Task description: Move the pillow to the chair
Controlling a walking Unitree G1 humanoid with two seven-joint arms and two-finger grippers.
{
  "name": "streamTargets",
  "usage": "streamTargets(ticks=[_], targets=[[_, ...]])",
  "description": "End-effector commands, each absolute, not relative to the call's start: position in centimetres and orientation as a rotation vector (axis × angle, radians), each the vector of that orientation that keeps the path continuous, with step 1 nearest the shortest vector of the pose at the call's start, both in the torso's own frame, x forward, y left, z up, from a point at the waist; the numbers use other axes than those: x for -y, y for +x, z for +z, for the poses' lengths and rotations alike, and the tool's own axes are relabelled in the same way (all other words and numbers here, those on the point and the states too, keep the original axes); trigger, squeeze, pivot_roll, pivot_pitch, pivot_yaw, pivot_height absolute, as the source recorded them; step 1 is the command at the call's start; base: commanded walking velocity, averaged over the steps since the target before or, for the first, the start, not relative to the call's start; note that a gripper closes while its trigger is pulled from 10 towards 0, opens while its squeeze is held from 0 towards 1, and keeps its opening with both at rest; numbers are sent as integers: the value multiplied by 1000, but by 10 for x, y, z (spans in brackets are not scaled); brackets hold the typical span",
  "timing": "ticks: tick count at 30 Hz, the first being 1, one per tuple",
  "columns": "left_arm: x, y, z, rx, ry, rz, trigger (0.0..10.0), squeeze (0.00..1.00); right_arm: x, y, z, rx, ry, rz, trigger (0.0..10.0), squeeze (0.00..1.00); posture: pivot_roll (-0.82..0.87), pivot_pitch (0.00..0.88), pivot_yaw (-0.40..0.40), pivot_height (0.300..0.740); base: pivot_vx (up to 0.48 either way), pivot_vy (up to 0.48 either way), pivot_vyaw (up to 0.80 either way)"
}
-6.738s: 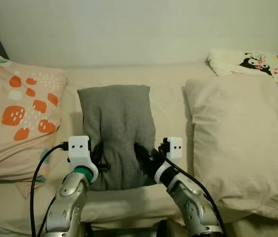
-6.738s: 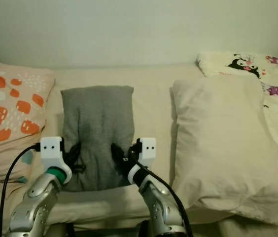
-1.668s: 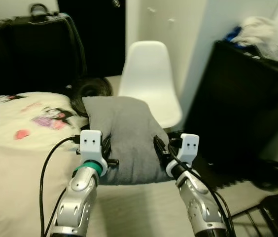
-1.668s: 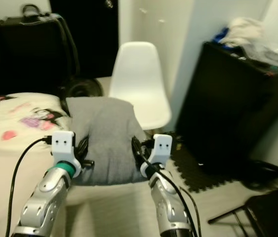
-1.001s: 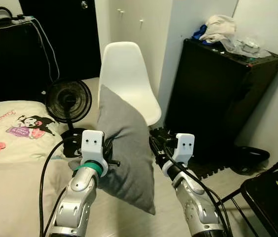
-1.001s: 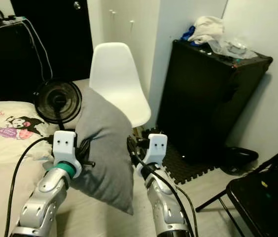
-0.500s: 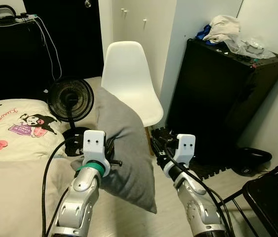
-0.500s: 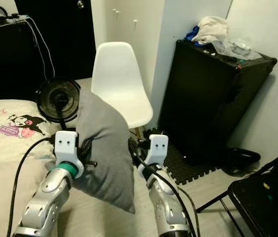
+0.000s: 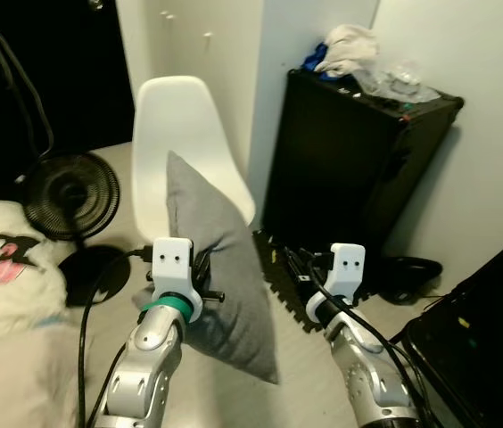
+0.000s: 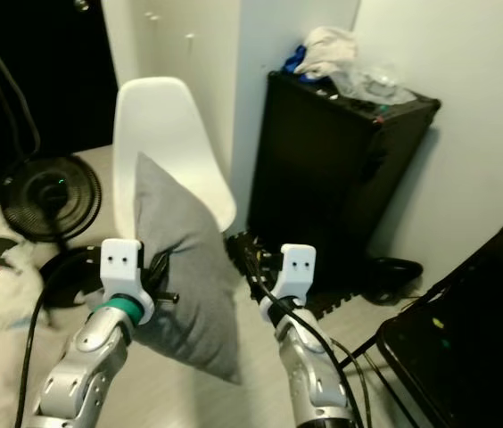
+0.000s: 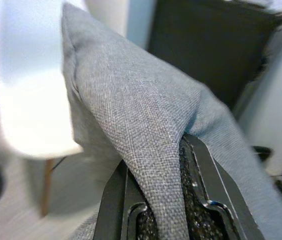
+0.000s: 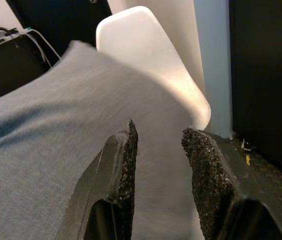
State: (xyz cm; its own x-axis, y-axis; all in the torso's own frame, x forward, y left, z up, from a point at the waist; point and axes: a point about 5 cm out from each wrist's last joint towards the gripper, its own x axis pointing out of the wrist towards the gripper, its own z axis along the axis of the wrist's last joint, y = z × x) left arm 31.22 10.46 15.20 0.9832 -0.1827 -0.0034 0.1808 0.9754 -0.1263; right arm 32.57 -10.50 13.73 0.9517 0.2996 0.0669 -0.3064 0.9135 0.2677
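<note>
Hanging in the air ahead of the robot, the grey pillow (image 9: 220, 267) is held on edge, one corner pointing up, one sagging toward the floor. Left gripper (image 11: 168, 200) pinches a fold of its fabric between both fingers; the cloth bulges out over the pads. Right gripper (image 12: 158, 150) stands just beside the pillow's other face, fingers spread with a gap between them, nothing caught; whether they touch the cloth cannot be told. Both silver arms reach forward from below.

Behind the pillow: white chair (image 9: 176, 134), seat partly hidden by the pillow. Pillow is not on the chair. Left of the chair, a black floor fan (image 9: 64, 187) on its round base; edge of a bed with printed bedding (image 9: 2, 259) at far left. Right of the chair, a tall black cabinet (image 9: 350, 169) against the wall, clothes and clear plastic (image 9: 358, 58) heaped on top
</note>
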Motion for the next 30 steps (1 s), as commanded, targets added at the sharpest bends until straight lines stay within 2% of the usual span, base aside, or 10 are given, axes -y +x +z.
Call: streamTargets(ticks=[1,14,30], targets=[[-109,313,167,71,-138,-170,10000,0,99,324,135,11,287,328,10000,0,-17,7,74,740,337,0,0],[-109,312,164,58,-132,-174,10000,0,98,320,132,6,288,322,10000,0,-26,0,86,740,341,0,0],[-111,309,160,51,-136,-156,10000,0,96,322,129,-9,278,334,10000,0,-9,0,60,740,336,0,0]])
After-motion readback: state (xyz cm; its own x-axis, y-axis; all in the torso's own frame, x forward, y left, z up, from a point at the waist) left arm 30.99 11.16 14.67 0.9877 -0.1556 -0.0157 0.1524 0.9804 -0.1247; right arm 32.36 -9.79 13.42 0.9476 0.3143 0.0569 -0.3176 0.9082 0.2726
